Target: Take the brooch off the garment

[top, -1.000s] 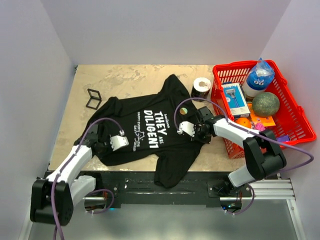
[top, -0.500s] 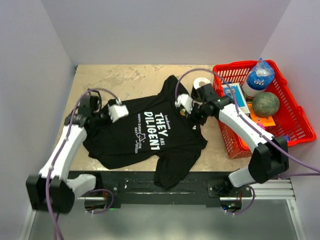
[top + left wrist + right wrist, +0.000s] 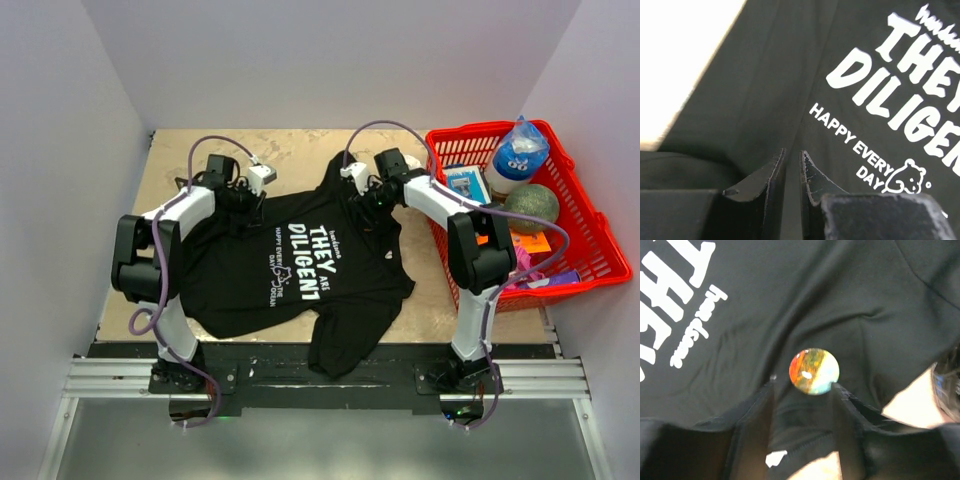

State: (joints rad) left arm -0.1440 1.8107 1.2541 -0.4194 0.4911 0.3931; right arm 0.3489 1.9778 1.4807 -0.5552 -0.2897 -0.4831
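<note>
- While the right gripper (image 3: pixel 803 386) straddled the brooch (image 3: pixel 814 371), a round multicoloured badge, the step in hand looked like the grab. My call was to close squarely on the rim, then pull up and away from the cloth.
- T-shirt (image 3: pixel 790 305) fabric was creased around the badge. A low pinch would probably have caught cloth too, so the tips belonged at rim height.
- Right fingers (image 3: pixel 752 425) were apart, wider than the badge, which sat between them level with the tips. I couldn't tell whether they touched it.
- Left gripper (image 3: pixel 792 155) had its fingers almost together with a thin slit between them and nothing seen in it. Shirt fabric lay just beyond the tips, with the white lettering ahead and off to one side.
- Left looked placed to pin the shirt, so it was worth pressing down before the right arm lifted.
</note>
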